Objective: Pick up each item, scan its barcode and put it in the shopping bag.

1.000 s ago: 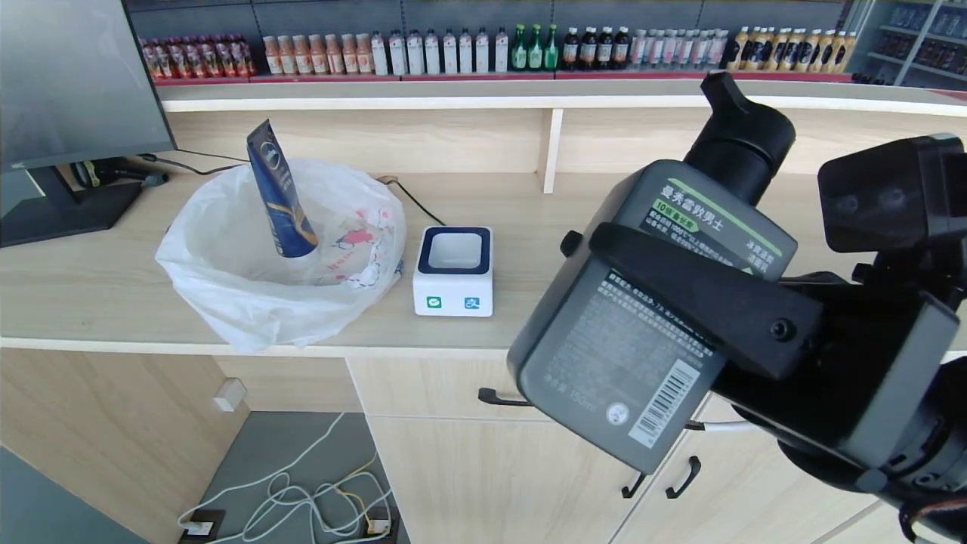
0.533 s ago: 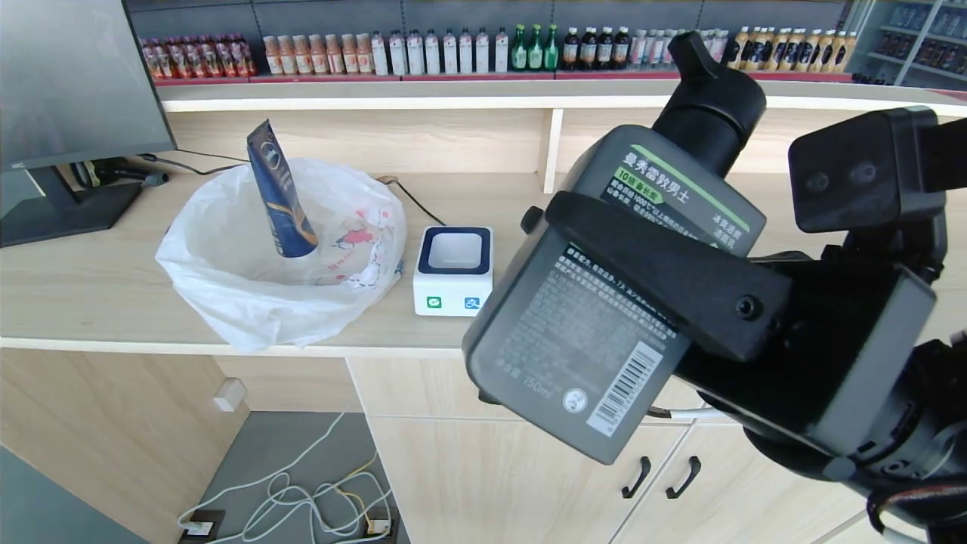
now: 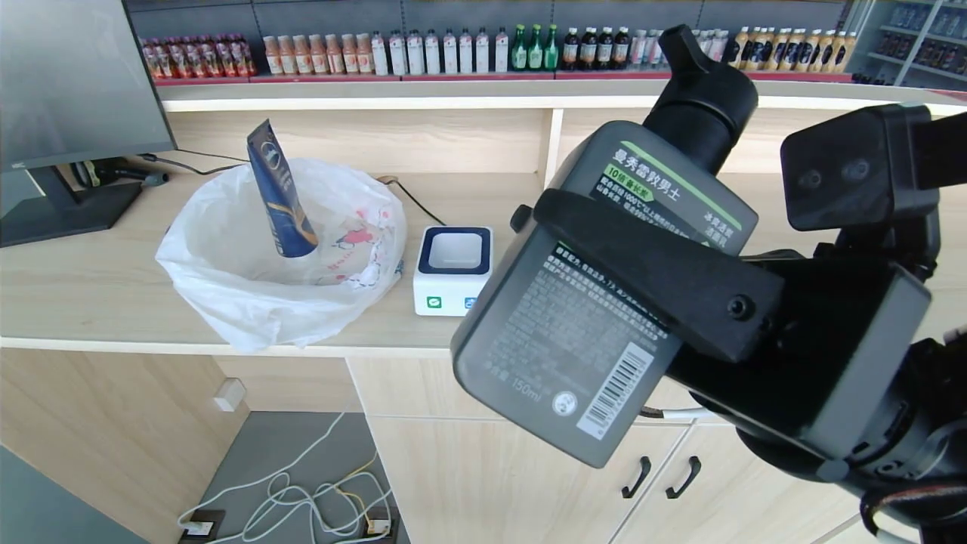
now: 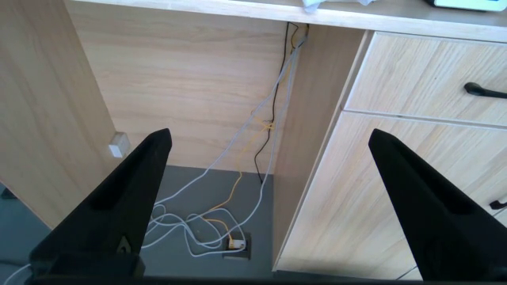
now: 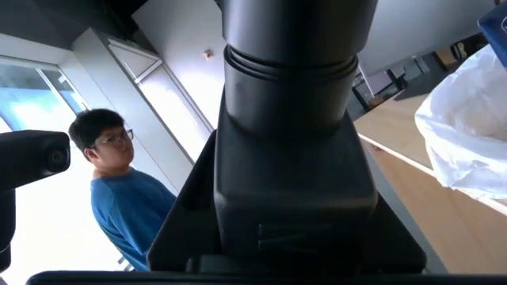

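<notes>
Counter (image 3: 91,287): It runs across the head view and carries the bag and the scanner.

Shopping bag (image 3: 227,295): White plastic with its mouth open upward, standing just beside the scanner at the scanner's 9 o'clock. The right wrist view catches a bulge of it (image 5: 475,142) past the bottle.

Bottle (image 3: 559,332): This is your task item, a dark grey flat bottle held in the air in front of the counter edge. Its long axis runs from the base at 7 o'clock to the black cap (image 3: 706,102) at 1 o'clock.

Right gripper (image 3: 574,242): Its fingers are clamped across the bottle's middle, one finger lying over the printed face. This arm is the nearer one to the scanner. Its wrist view looks up along the bottle toward the cap (image 5: 297,32) and shows none of the label.

Left gripper (image 4: 269,206): Its fingers are spread wide apart with nothing between them. It hangs low in front of the cabinet, well apart from the work.

Scanner (image 3: 453,270): A small white box with its window facing up, at about 9 o'clock from the bottle's body.

Tube (image 3: 278,193): A dark blue tube already standing in the bag, leaning toward 11 o'clock.

Barcode (image 3: 619,389): It sits near the bottle's base and faces up toward the head camera. You will likely need to turn it down over the scanner window and carry it toward 9 o'clock.
</notes>
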